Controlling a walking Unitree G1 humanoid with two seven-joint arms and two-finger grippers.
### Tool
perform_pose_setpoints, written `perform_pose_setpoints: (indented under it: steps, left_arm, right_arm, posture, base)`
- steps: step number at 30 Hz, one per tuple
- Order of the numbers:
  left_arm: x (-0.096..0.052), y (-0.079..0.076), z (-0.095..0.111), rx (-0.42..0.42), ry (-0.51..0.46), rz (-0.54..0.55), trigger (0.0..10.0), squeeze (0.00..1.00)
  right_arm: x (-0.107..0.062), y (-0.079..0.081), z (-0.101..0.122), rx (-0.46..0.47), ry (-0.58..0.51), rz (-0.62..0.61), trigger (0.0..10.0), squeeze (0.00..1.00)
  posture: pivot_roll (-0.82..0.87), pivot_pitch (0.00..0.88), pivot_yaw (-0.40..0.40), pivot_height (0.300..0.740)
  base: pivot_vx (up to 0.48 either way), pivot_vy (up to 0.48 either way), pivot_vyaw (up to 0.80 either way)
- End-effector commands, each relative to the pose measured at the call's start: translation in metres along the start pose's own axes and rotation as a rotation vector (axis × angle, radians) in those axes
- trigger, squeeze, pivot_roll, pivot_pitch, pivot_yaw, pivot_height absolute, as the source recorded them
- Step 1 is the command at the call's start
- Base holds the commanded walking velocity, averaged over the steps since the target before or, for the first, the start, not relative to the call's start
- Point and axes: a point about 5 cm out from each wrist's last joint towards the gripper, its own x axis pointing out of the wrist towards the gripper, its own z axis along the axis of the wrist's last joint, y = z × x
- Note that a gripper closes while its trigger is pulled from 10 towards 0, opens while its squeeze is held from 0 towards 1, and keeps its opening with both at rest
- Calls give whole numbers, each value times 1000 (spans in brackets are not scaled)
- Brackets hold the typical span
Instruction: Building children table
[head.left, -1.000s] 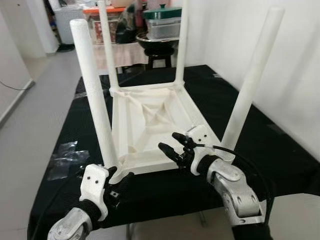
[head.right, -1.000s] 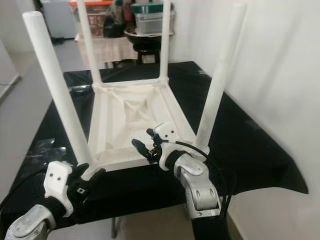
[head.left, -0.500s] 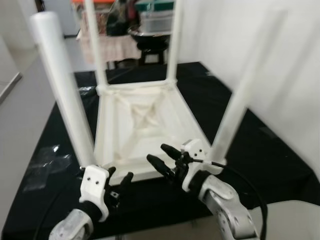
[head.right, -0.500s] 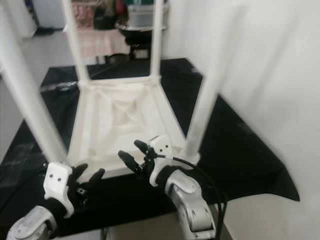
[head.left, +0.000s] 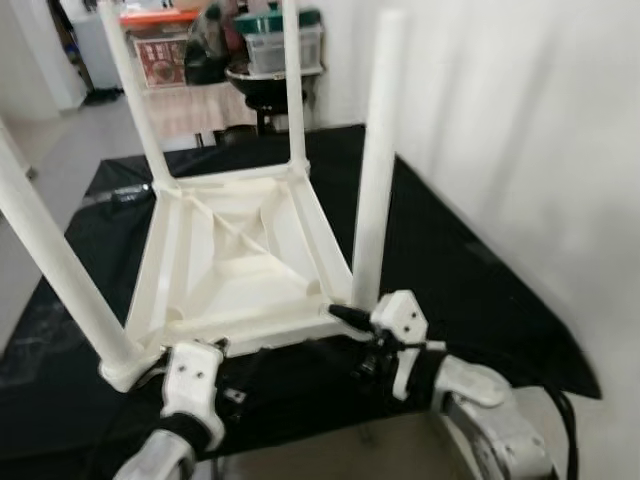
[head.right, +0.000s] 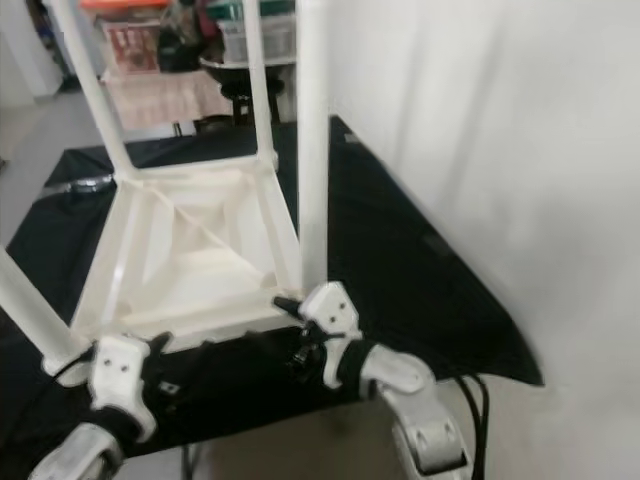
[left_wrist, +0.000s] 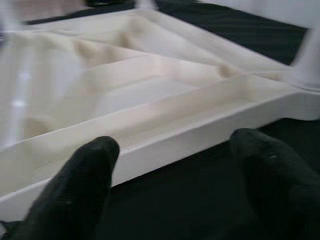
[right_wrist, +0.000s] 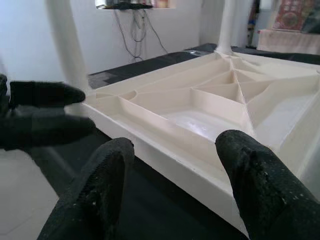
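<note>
Upturned white table (head.left: 235, 255) on black cloth (head.left: 450, 270), left gripper (left_wrist: 175, 170) and right gripper (right_wrist: 172, 175) at its near edge, jaws wide.

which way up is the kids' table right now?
Upside down. The white children's table lies top-down on the black cloth, ribbed underside showing, legs pointing up. Both open grippers, left and right, face its near edge.

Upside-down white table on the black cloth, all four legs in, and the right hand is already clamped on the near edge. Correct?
Not quite. The right hand is open, short of the table edge, gripping nothing; the right wrist view shows this. The table is upside down on the black cloth with four legs fitted.
</note>
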Motion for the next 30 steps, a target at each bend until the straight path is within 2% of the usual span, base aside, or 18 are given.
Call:
perform_pose_setpoints:
  steps: [1, 4, 5, 6, 7, 12, 19, 21, 27, 28, 29, 30]
  left_arm:
    - [-1, 3, 2, -5, -15, 23, 10000, 1000]
    - [-3, 7, 1, -3, -16, 48, 10000, 1000]
    - [-8, 13, 1, 7, -23, 103, 10000, 1000]
    - [-8, 13, 1, 7, -23, 103, 10000, 1000]
    - [-16, 26, -1, 32, -26, 191, 10000, 1000]
    - [-21, 37, -3, 43, -30, 252, 10000, 1000]
    - [-13, 61, -3, 49, -75, 330, 10000, 1000]
    - [-7, 69, -3, 25, -91, 346, 10000, 1000]
    - [2, 79, -4, 9, -104, 357, 10000, 1000]
    - [6, 82, -4, -13, -105, 339, 10000, 773]
    - [11, 85, -3, -21, -112, 332, 10000, 275]
    - [11, 85, -3, -21, -112, 332, 10000, 275]
  right_arm:
    - [4, 3, -1, -11, 5, 15, 10000, 0]
    - [4, 1, -1, -11, 8, 9, 10000, 0]
    - [3, -1, -3, -15, 18, -3, 10000, 0]
    - [3, -1, -3, -15, 18, -3, 10000, 0]
    - [1, -7, -7, -28, 51, -49, 10000, 0]
    - [0, -15, -11, -38, 83, -101, 10000, 0]
    - [1, -18, -10, -45, 91, -123, 10000, 0]
    - [2, -21, -11, -51, 100, -145, 10000, 0]
    - [1, -24, -8, -46, 93, -162, 10000, 0]
    - [1, -24, -5, -42, 82, -162, 10000, 0]
    - [0, -24, -3, -38, 72, -159, 10000, 0]
    - [0, -24, -3, -38, 72, -159, 10000, 0]
  posture:
    - [-32, 0, 3, 740]
    - [-31, 0, 3, 740]
    - [-32, 0, 4, 740]
    - [-32, 0, 4, 740]
    - [-30, 0, 4, 740]
    - [-28, 0, 2, 740]
    - [-28, 0, -1, 740]
    - [-31, 0, -2, 740]
    - [-36, 0, -1, 740]
    - [-46, 0, 2, 740]
    - [-51, 0, 0, 740]
    - [-51, 0, 0, 740]
  base:
    - [0, 0, 0]
    - [0, 0, 0]
    - [0, 0, 0]
    - [0, 0, 0]
    - [0, 0, 0]
    - [0, 0, 0]
    - [0, 0, 0]
    - [0, 0, 0]
    - [0, 0, 0]
    - [0, 0, 0]
    - [0, 0, 0]
    - [0, 0, 0]
